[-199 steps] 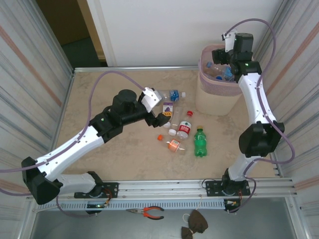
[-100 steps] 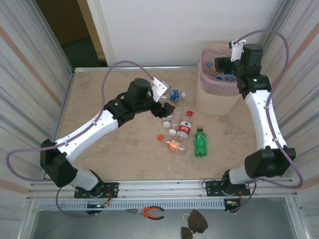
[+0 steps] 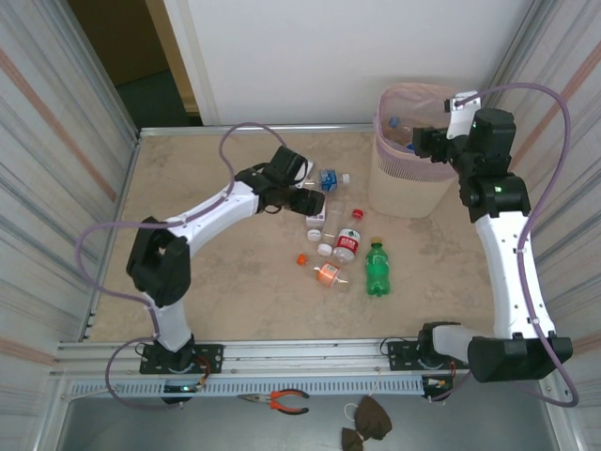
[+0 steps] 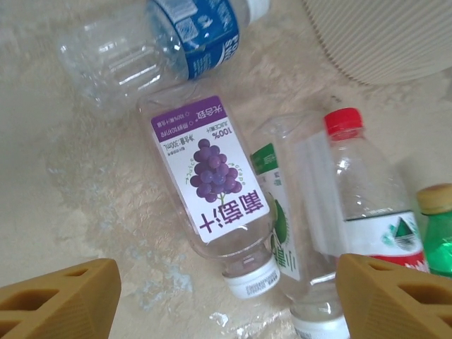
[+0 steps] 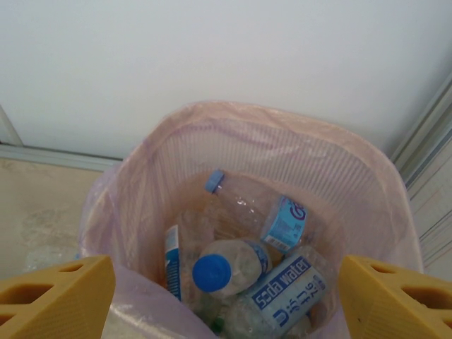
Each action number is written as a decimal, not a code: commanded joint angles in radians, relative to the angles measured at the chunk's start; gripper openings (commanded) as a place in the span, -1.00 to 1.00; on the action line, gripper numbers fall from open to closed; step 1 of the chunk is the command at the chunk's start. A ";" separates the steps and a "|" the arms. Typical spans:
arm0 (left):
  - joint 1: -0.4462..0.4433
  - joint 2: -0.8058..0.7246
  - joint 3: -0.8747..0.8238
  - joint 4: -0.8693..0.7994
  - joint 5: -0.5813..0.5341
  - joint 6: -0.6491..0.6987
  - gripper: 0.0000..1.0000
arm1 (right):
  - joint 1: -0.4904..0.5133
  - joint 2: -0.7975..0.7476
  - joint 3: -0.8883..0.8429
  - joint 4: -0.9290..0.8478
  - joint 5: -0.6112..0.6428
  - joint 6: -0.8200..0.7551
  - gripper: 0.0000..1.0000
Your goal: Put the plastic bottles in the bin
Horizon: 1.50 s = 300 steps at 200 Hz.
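Observation:
Several plastic bottles lie left of the pink bin (image 3: 399, 188): a blue-label one (image 3: 327, 178), a grape-label one (image 3: 316, 209), a red-capped one (image 3: 347, 241), a green one (image 3: 377, 268) and a small orange one (image 3: 327, 273). My left gripper (image 3: 313, 200) hovers open over this cluster. In the left wrist view the grape-label bottle (image 4: 212, 187) has its white cap end lying between the yellow fingers (image 4: 56, 300), which do not touch it. My right gripper (image 3: 424, 143) is open and empty over the bin (image 5: 296, 155), which holds several bottles (image 5: 282, 222).
An orange cap (image 3: 301, 258) is on the small orange bottle. A clear green-label bottle (image 4: 286, 233) lies pressed between the grape-label and red-capped bottles (image 4: 367, 205). Corrugated walls close both sides. Pliers (image 3: 282, 401) lie beyond the front rail.
The left arm has stretched out, bringing its gripper down over the grape-label bottle with the jaws narrowing a little. The right arm has swung right, its gripper still over the bin.

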State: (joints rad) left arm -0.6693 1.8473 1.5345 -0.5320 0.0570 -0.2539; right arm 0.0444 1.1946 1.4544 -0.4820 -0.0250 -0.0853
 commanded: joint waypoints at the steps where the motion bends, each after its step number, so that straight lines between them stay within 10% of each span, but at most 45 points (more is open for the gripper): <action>1: -0.001 0.069 0.103 -0.059 -0.017 -0.071 0.60 | 0.002 -0.037 -0.015 -0.028 -0.004 0.016 0.63; 132: 0.019 0.434 0.420 -0.149 -0.089 -0.155 0.62 | 0.006 -0.082 -0.005 -0.069 -0.001 -0.002 0.63; 300: 0.037 0.349 0.286 -0.142 -0.131 -0.144 0.45 | 0.038 -0.074 0.010 -0.073 -0.006 0.007 0.63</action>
State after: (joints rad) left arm -0.6418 2.2379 1.8393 -0.6426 -0.0479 -0.3988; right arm 0.0715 1.1316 1.4387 -0.5514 -0.0246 -0.0856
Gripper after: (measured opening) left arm 0.729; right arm 0.814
